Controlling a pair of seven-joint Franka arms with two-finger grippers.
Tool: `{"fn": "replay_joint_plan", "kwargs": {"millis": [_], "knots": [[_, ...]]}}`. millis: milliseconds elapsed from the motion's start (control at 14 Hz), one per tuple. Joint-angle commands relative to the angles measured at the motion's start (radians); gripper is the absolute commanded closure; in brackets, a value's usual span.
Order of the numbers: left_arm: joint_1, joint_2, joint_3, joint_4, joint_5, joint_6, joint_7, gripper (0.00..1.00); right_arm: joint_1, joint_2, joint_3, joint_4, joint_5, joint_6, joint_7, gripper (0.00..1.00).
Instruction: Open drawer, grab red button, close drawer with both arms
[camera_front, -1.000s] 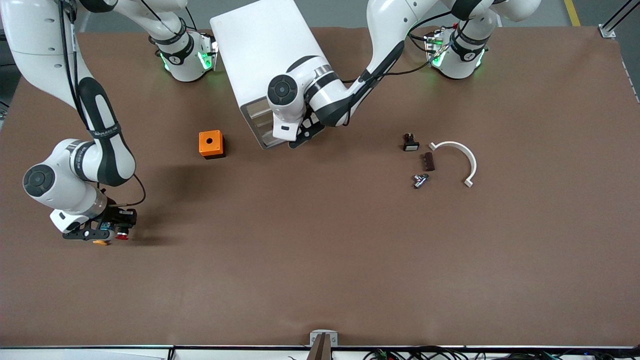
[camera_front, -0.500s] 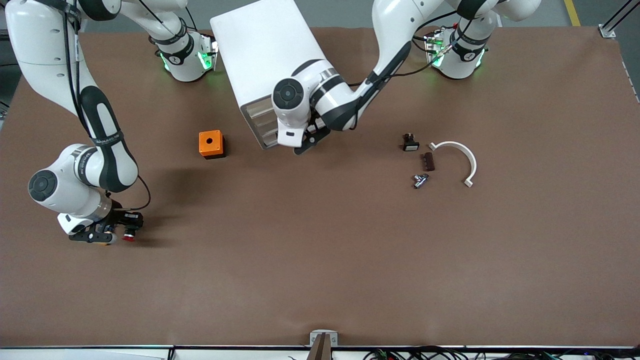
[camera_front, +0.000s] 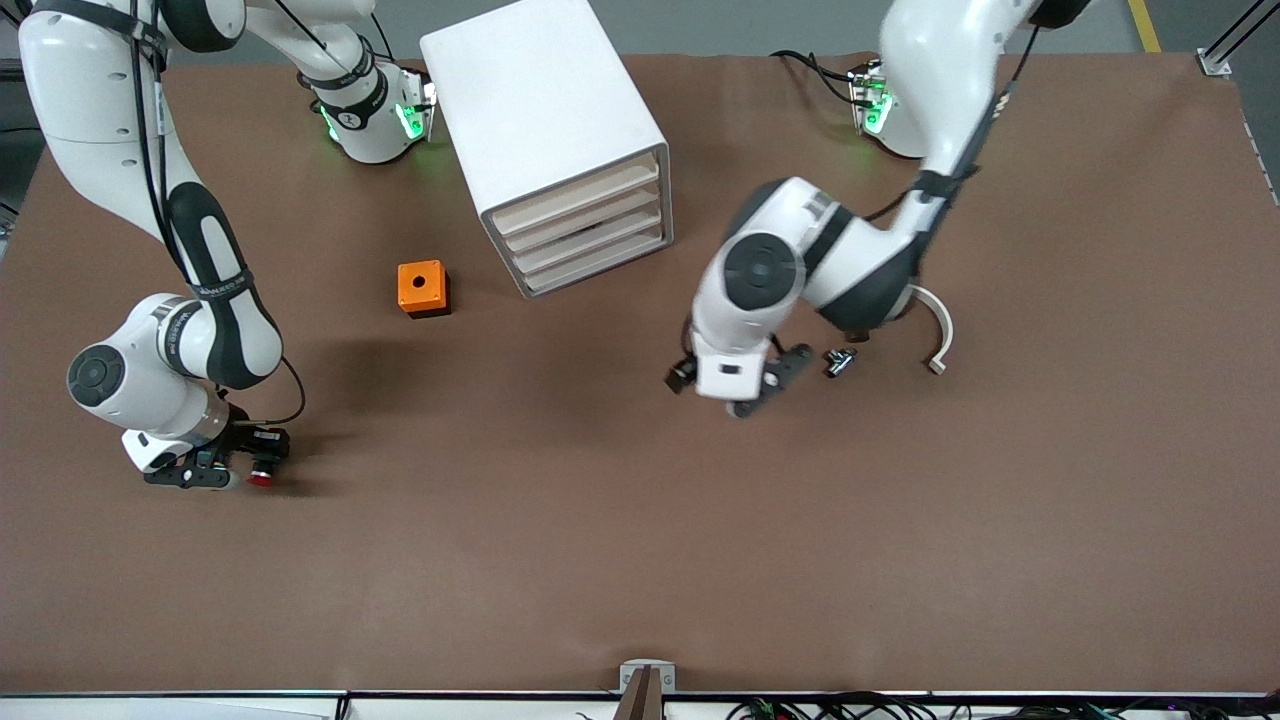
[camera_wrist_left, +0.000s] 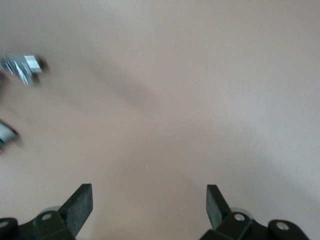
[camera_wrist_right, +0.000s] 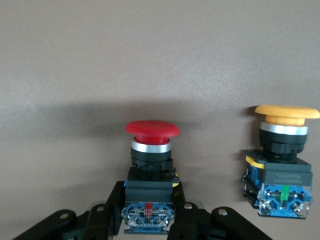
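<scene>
From the front, the red button (camera_front: 259, 479) sits low by the table (camera_front: 560, 520) at the right arm's end, pinched in the right gripper (camera_front: 215, 470), while the left gripper (camera_front: 735, 385) hangs spread wide over bare table; the left wrist view shows its fingers (camera_wrist_left: 80, 207) wide apart and empty; the right wrist view shows the jaws squeezing the button's black-and-blue body under its red cap, a good hard place to hold this small, light thing, with a yellow button (camera_wrist_right: 282, 160) just beside it.
</scene>
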Motion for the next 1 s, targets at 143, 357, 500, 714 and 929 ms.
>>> {"fn": "replay_joint_plan", "kwargs": {"millis": [143, 357, 500, 714, 929], "knots": [[0.141, -0.116, -0.010, -0.032, 0.066, -0.080, 0.207, 0.00, -0.023, 0.005, 0.009, 0.070, 0.012, -0.046, -0.010, 0.00], [0.216, -0.185, -0.013, -0.035, 0.080, -0.149, 0.321, 0.00, -0.026, -0.004, 0.008, 0.181, 0.012, -0.275, -0.004, 0.00], [0.264, -0.234, -0.018, -0.033, 0.078, -0.202, 0.423, 0.00, -0.020, -0.042, -0.018, 0.238, 0.011, -0.441, -0.009, 0.00], [0.325, -0.307, -0.016, -0.035, 0.080, -0.280, 0.575, 0.00, -0.003, -0.145, -0.012, 0.301, -0.079, -0.651, -0.006, 0.00], [0.360, -0.370, -0.013, -0.035, 0.080, -0.328, 0.670, 0.00, 0.029, -0.214, -0.015, 0.385, -0.087, -0.878, 0.107, 0.00]]}}
